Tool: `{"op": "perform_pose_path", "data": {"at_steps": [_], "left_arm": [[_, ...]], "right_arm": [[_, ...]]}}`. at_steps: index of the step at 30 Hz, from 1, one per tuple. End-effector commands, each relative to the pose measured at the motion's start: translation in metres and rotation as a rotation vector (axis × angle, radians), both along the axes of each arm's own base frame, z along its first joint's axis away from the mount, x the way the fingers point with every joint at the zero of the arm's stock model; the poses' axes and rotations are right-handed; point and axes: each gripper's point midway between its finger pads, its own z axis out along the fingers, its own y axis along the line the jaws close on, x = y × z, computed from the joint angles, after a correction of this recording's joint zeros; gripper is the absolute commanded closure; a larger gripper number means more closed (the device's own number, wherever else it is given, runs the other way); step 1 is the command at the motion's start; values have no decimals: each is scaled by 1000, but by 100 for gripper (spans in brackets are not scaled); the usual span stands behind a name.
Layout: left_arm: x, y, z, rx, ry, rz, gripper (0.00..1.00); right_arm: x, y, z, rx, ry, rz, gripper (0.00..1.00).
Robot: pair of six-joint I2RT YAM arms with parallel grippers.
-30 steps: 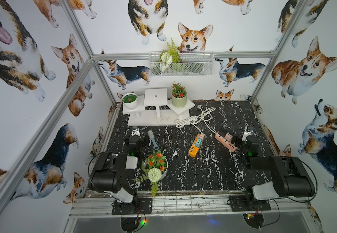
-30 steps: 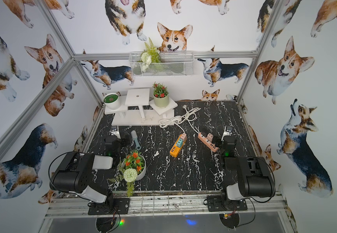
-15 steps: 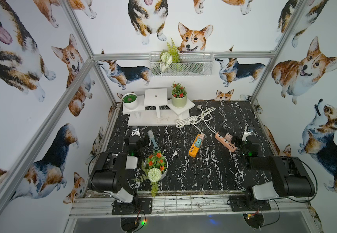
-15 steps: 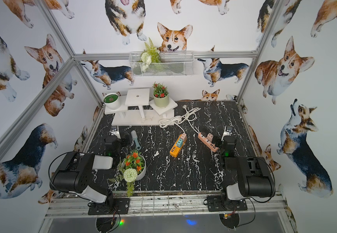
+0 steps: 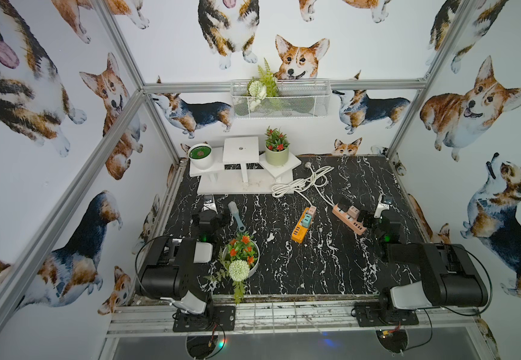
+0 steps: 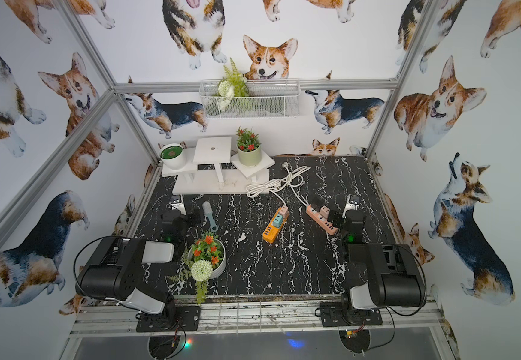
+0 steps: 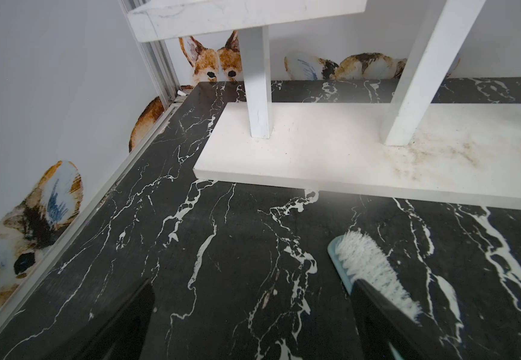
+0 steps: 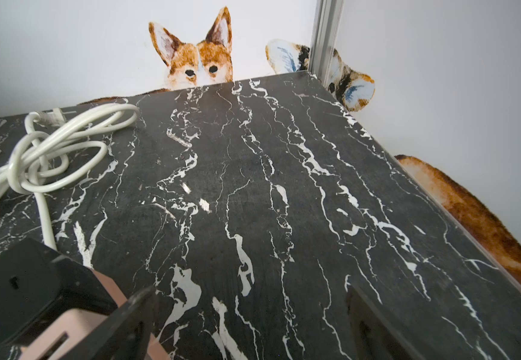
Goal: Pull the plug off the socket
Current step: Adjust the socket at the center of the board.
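A pink socket strip (image 5: 348, 217) lies on the black marble table toward the right, with a black plug (image 5: 343, 206) and a pink plug (image 5: 353, 212) standing in it. My right gripper (image 5: 372, 219) rests open just beside the strip's near end. In the right wrist view the black plug (image 8: 28, 290) and pink socket strip (image 8: 75, 330) sit beside one finger, with bare marble between the jaws. An orange socket strip (image 5: 301, 227) at mid-table carries a teal plug (image 5: 306, 220). My left gripper (image 5: 211, 218) is open at the far left, holding nothing.
A coiled white cable (image 5: 302, 182) runs behind the strips. A blue brush (image 5: 236, 215) lies by the left gripper and shows in the left wrist view as brush (image 7: 371, 271). A flower bowl (image 5: 242, 257) sits near the front left. A white tiered stand (image 5: 240, 168) with pots is at the back.
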Motion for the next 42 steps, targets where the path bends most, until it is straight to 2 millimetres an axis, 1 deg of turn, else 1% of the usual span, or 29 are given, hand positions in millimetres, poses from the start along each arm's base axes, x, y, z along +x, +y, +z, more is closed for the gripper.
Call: {"op": "perform_pose_path", "data": {"at_steps": [1, 5, 9, 10, 14, 16, 18, 20, 23, 25, 27, 28, 29, 30, 32, 34, 35, 36, 37, 38, 39, 40, 41, 42], "left_arm": [[-3, -3, 15, 23, -34, -1, 0], [-10, 3, 32, 43, -64, 54, 0], [-10, 2, 53, 61, -68, 66, 0], [-9, -1, 61, 80, -85, 53, 0], [-1, -2, 96, 120, -135, 51, 0], [4, -3, 115, 130, -165, 52, 0], [8, -4, 135, 127, -202, 55, 0], [13, -7, 156, 135, -228, 56, 0], [20, -14, 189, 135, -279, 50, 0], [23, -17, 212, 131, -316, 53, 0], [26, -24, 235, 132, -345, 45, 0], [28, -29, 248, 135, -361, 36, 0], [29, -33, 267, 131, -390, 37, 0], [29, -36, 277, 125, -399, 44, 0], [29, -46, 300, 121, -403, 33, 0], [24, -47, 323, 94, -377, 87, 0], [23, -50, 328, 43, -309, 66, 0], [14, -54, 330, -32, -219, 33, 0], [1, -51, 329, -143, -165, 59, 0], [1, -51, 328, -246, -191, 19, 0], [3, -48, 325, -405, -241, -35, 0], [6, -43, 326, -540, -283, -67, 0], [8, -37, 325, -647, -292, -72, 0], [10, -37, 322, -674, -249, -55, 0]], "right_arm": [[-6, -6, 13, -1, -31, -42, 0], [-17, -13, 27, -4, -80, -85, 0], [-24, -20, 44, -7, -94, -136, 0], [-27, -22, 57, -6, -125, -151, 0], [-29, -28, 85, -62, -169, -176, 0], [-31, -33, 105, -86, -212, -205, 0], [-30, -33, 123, -92, -247, -205, 0], [-27, -31, 144, -99, -277, -188, 0], [-24, -31, 182, -87, -332, -192, 0], [-23, -32, 210, -71, -371, -204, 0], [-23, -32, 242, -51, -420, -206, 0], [-22, -31, 255, -39, -438, -207, 0], [-22, -31, 270, -21, -452, -207, 0], [-23, -31, 281, -5, -463, -208, 0], [-25, -31, 315, 111, -504, -223, 0], [-28, -22, 340, 302, -483, -194, 0], [-31, -14, 345, 412, -419, -173, 0], [-34, -8, 343, 506, -339, -158, 0], [-39, -6, 338, 602, -273, -171, 0], [-46, -8, 322, 756, -219, -237, 0], [-41, -3, 311, 898, -208, -200, 0], [-35, 1, 307, 1022, -222, -120, 0], [-31, 3, 298, 1148, -228, -89, 0], [-31, 3, 291, 1195, -213, -98, 0]]}}
